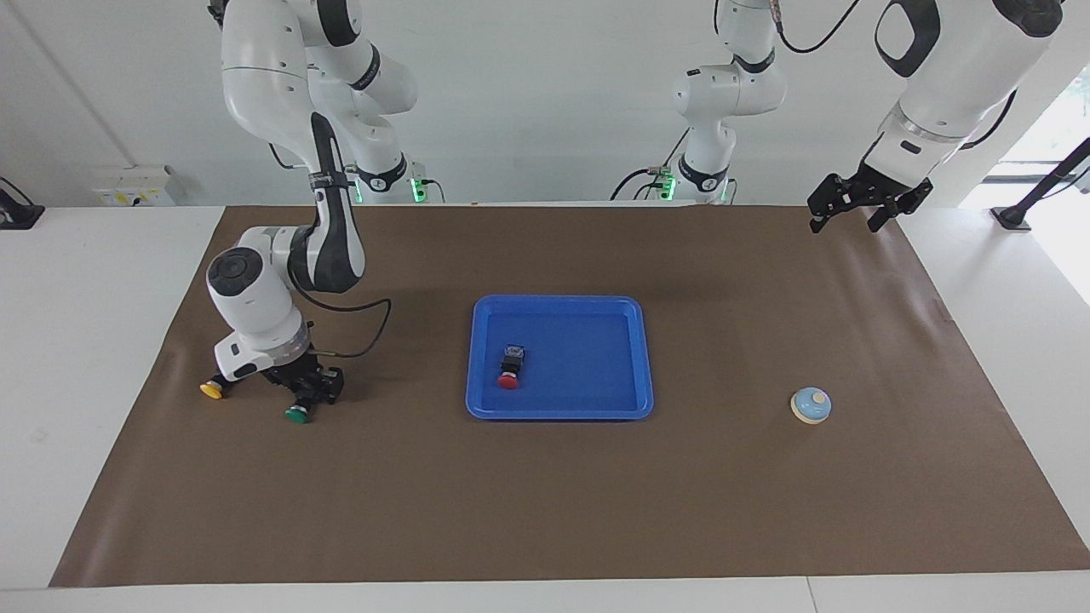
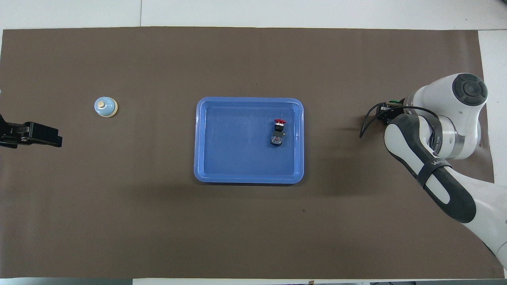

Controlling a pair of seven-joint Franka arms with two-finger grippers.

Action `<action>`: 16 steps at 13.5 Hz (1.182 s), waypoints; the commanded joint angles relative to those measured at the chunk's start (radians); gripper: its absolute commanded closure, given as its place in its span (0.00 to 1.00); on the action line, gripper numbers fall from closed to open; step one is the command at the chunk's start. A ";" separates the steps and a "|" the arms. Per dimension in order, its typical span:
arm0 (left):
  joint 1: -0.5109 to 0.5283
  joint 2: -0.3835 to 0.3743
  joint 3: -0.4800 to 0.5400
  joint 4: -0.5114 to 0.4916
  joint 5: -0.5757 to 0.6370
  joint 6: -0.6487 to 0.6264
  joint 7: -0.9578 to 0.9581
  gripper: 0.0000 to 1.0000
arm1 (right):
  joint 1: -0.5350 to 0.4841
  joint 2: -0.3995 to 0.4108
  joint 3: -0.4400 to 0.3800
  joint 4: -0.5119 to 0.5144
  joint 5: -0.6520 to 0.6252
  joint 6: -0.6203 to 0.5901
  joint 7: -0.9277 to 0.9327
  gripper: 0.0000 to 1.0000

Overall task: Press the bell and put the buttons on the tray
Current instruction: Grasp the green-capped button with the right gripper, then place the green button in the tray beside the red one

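Note:
The blue tray (image 1: 596, 400) (image 2: 222, 174) lies in the middle of the brown mat. The red button (image 1: 509, 373) (image 2: 279, 127) lies on its side in it. The green button (image 1: 297, 415) and the yellow button (image 1: 212, 390) are on the mat toward the right arm's end. My right gripper (image 1: 305, 393) is down at the green button, right over its black body. In the overhead view the right arm hides the yellow button, and only a sliver of the green one (image 2: 393, 102) shows. The bell (image 1: 811, 405) (image 2: 105, 107) stands toward the left arm's end. My left gripper (image 1: 847, 221) (image 2: 37, 135) waits raised and open, empty.
The brown mat (image 1: 545, 511) covers most of the white table. A black cable (image 1: 358, 340) loops from the right wrist just above the mat, nearer to the robots than the green button.

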 commanded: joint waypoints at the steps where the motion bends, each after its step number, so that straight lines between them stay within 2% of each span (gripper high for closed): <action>1: 0.001 -0.011 0.002 0.001 -0.011 -0.010 -0.009 0.00 | -0.007 -0.008 0.006 -0.010 -0.007 -0.003 -0.026 1.00; 4: 0.001 -0.011 0.002 0.001 -0.011 -0.010 -0.009 0.00 | 0.011 -0.011 0.008 0.054 -0.005 -0.093 -0.023 1.00; 6: 0.001 -0.011 0.002 0.001 -0.011 -0.009 -0.009 0.00 | 0.054 -0.011 0.011 0.161 -0.002 -0.216 -0.009 1.00; 9: 0.001 -0.011 0.002 0.001 -0.011 -0.010 -0.009 0.00 | 0.181 0.033 0.011 0.370 0.001 -0.412 0.176 1.00; 11: 0.001 -0.011 0.002 0.001 -0.011 -0.010 -0.009 0.00 | 0.287 0.067 0.011 0.474 0.008 -0.498 0.290 1.00; 13: 0.001 -0.011 0.002 0.001 -0.011 -0.010 -0.009 0.00 | 0.411 0.098 0.013 0.557 0.024 -0.555 0.425 1.00; 16: 0.001 -0.011 0.002 0.001 -0.011 -0.010 -0.009 0.00 | 0.528 0.162 0.013 0.614 0.059 -0.568 0.525 1.00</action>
